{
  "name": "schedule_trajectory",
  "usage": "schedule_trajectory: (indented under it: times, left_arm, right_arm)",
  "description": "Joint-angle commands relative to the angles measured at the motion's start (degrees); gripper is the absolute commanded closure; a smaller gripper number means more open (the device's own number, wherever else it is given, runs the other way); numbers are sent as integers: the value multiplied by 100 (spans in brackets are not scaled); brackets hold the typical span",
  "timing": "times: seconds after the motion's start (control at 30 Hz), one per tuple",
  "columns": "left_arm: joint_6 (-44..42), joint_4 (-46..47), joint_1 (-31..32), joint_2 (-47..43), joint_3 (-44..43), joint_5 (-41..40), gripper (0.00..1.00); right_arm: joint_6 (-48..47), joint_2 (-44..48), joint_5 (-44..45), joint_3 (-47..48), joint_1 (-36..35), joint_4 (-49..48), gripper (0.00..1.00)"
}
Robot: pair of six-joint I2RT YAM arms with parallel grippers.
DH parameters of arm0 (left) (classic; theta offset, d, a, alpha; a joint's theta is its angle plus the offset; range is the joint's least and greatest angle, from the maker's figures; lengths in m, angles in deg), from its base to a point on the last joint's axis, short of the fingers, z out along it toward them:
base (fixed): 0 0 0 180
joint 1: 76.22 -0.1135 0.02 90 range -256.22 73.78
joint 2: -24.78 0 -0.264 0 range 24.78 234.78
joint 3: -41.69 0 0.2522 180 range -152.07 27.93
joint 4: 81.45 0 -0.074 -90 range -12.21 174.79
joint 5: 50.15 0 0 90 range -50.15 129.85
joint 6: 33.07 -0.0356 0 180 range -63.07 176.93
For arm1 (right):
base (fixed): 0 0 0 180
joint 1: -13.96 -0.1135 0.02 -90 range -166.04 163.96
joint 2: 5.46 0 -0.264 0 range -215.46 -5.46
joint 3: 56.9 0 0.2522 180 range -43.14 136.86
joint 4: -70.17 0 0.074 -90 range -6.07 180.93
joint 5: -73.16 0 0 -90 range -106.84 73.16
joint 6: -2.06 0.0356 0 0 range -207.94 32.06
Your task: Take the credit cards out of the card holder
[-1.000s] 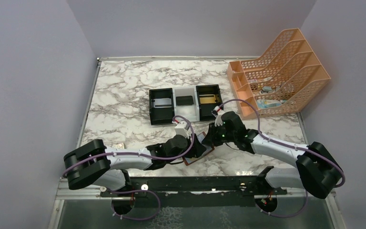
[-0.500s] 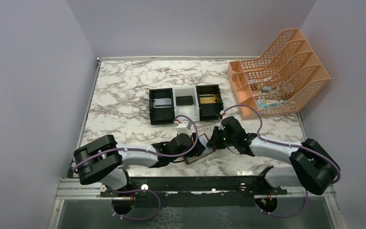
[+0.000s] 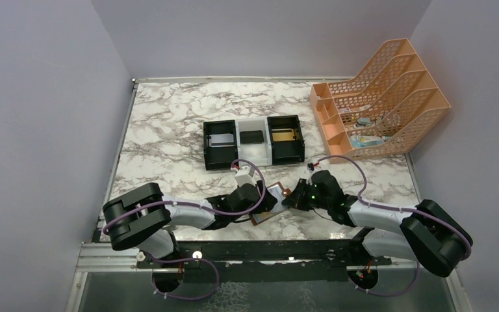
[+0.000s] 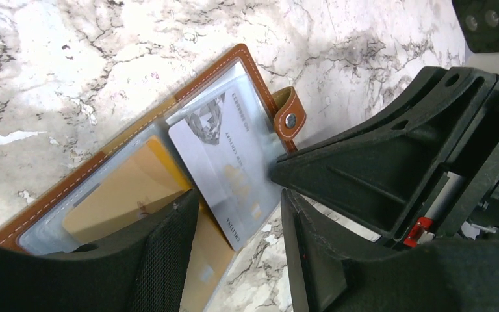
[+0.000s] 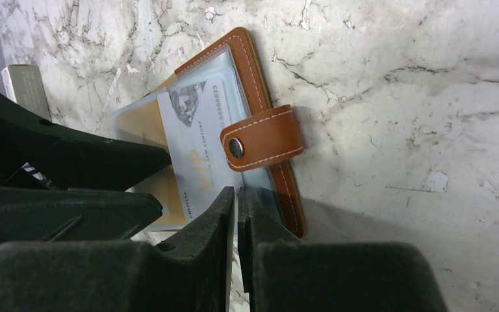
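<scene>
The card holder (image 3: 273,197) lies open on the marble between both grippers: brown leather (image 4: 214,68), clear pockets and a snap tab (image 5: 263,138). A grey-white credit card (image 4: 224,169) sticks partway out of a pocket, and a gold one (image 4: 123,195) sits beside it. My left gripper (image 4: 237,195) is open and straddles the grey card's free end, with one finger over the gold card. My right gripper (image 5: 237,190) is shut, its tips on the clear pocket just below the snap tab. Whether it pinches anything thin does not show.
A black-white-black tray (image 3: 252,155) stands behind the grippers, with a grey, a dark and a gold card in its compartments. An orange mesh file rack (image 3: 380,97) fills the back right. A small pale block (image 5: 25,84) lies left of the holder.
My right gripper slid right and toward the near edge, uncovering more of the open holder. The left gripper shifted slightly with it and narrowed a little.
</scene>
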Motion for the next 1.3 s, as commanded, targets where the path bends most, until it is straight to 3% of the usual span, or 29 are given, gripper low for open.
schedule_trajectory:
  times: [0.0, 0.37, 0.63, 0.93, 1.13, 1.27]
  left_arm:
    - [-17, -361, -44, 259, -58, -80, 47]
    - [331, 28, -44, 318, 167, 46, 54]
    - [610, 610, -48, 528, 213, 316, 69]
    - [924, 1147, -44, 369, 487, 383, 79]
    - [1034, 1430, -48, 346, 612, 497, 93]
    - [1145, 1658, -53, 276, 760, 487, 94]
  right_arm:
    - [152, -86, -97, -255, -13, 337, 91]
    - [-108, -421, -186, -64, -13, 407, 91]
    - [-111, -391, -131, -34, -13, 471, 91]
    - [-164, -303, 11, 12, -13, 667, 91]
    - [-117, -447, -77, 3, -12, 519, 91]
    - [-34, -444, -37, -64, -13, 434, 91]
